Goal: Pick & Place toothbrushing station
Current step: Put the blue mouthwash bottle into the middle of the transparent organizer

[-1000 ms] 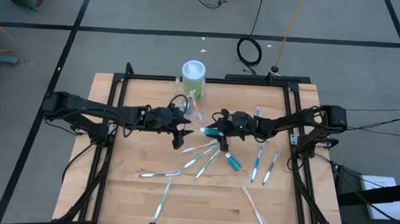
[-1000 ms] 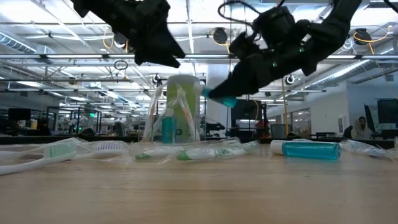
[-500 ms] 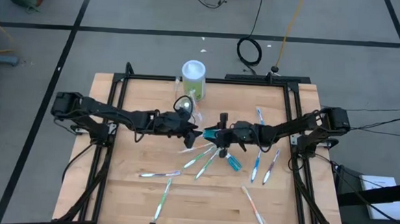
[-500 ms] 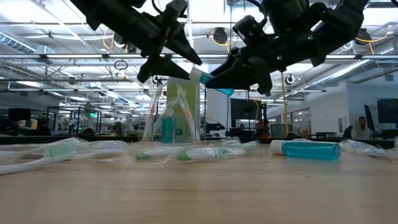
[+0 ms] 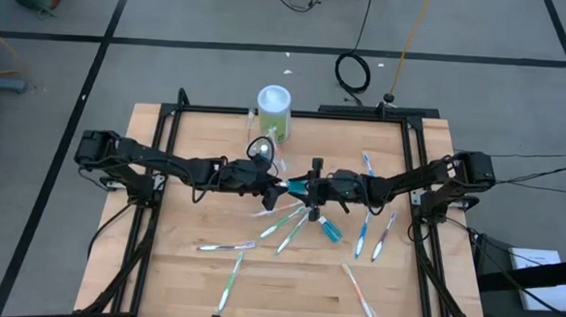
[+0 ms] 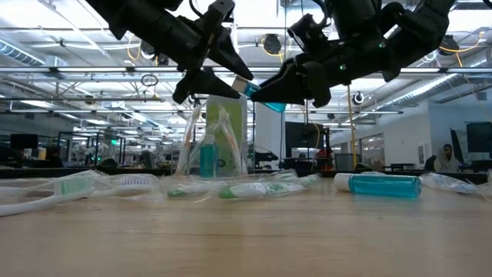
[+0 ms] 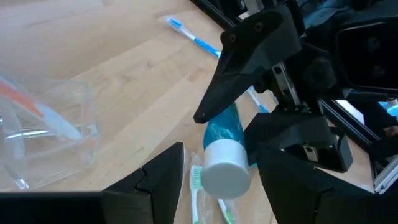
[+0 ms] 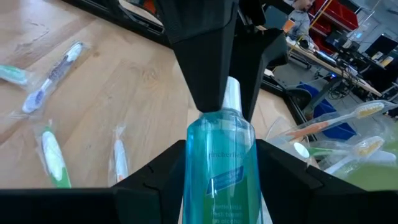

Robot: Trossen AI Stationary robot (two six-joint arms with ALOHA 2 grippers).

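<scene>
My right gripper [image 5: 306, 189] is shut on a teal bottle [image 8: 221, 162] with a white cap [image 7: 227, 168], above the middle of the table. My left gripper [image 5: 278, 184] faces it, open. Its two fingers [image 7: 165, 177] stand on either side of the cap, and a gap shows at each side. The toothbrushing station [image 5: 261, 155], a clear holder with toothbrushes and a small teal tube in it, stands on the table just beyond both grippers. It also shows in the low view [image 6: 209, 146] and the left wrist view [image 7: 43, 130]. My right gripper pinches the bottle's teal body [image 8: 194, 158] between its two fingers, coming level from the table's right. The bottle lies along the fingers, roughly level. Its capped end [image 6: 244, 86] points toward the table's left, and the bottle is clear of the table.
A green canister [image 5: 274, 112] with a white lid stands behind the holder. A second teal bottle [image 5: 330, 229] and several wrapped toothbrushes [image 5: 289, 222] lie on the near half of the table. Black frame rails [image 5: 155, 200] run along both sides.
My left gripper has come down and toward the table's right, rolling about its own line, until its fingers stand around the cap. My right gripper has lifted the bottle a little, carried it toward the table's left and rolled with it.
</scene>
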